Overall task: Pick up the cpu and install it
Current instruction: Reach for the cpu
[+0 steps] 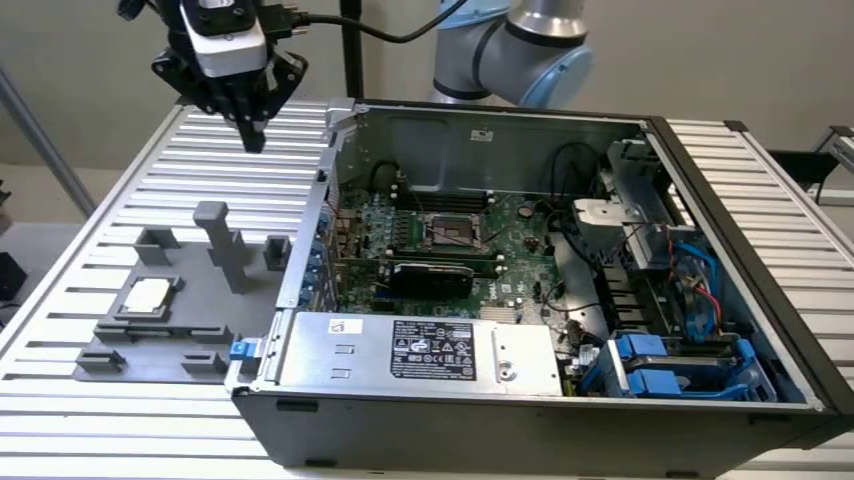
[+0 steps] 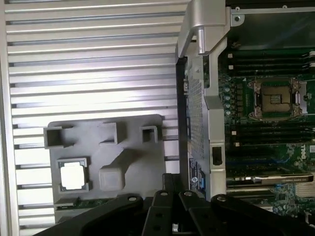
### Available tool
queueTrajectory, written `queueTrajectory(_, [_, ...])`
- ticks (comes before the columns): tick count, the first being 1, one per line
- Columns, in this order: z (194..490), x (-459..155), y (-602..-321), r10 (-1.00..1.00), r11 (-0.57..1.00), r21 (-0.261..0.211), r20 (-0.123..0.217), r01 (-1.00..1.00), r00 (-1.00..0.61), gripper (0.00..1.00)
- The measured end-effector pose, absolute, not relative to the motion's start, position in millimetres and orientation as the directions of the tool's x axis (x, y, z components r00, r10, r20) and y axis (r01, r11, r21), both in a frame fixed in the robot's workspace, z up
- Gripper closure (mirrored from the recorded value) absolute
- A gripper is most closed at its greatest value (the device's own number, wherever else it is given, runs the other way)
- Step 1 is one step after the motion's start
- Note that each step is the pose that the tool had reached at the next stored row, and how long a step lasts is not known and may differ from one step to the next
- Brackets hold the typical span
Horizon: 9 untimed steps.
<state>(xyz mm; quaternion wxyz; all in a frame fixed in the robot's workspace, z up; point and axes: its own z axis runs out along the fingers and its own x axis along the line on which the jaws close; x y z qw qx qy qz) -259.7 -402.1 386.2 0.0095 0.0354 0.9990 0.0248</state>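
The cpu (image 1: 148, 293) (image 2: 73, 175), a small silvery square chip, lies in a pocket of the grey holder tray (image 1: 200, 330) (image 2: 133, 142) on the slatted table, at the exterior view's left. My gripper (image 1: 251, 132) hangs high above the table behind the tray, well clear of the cpu, fingers shut together with nothing between them. In the wrist view my black fingers (image 2: 170, 216) meet at the frame's edge. The dark metal-framed socket (image 1: 454, 232) (image 2: 275, 98) sits open on the green motherboard (image 1: 521, 245) inside the computer case.
The open computer case (image 1: 534, 420) fills the table's middle and the exterior view's right, with a power supply (image 1: 420, 350) at its front and a black expansion card (image 1: 430, 275). Grey posts (image 1: 220, 240) rise from the tray. The robot arm (image 1: 514, 50) stands behind the case.
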Motion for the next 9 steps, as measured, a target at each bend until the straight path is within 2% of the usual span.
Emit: queueTrajectory(9, [377.6,-300.9,-402.1,0.071,0.996,0.050,-0.017,0.070,-0.997,0.89])
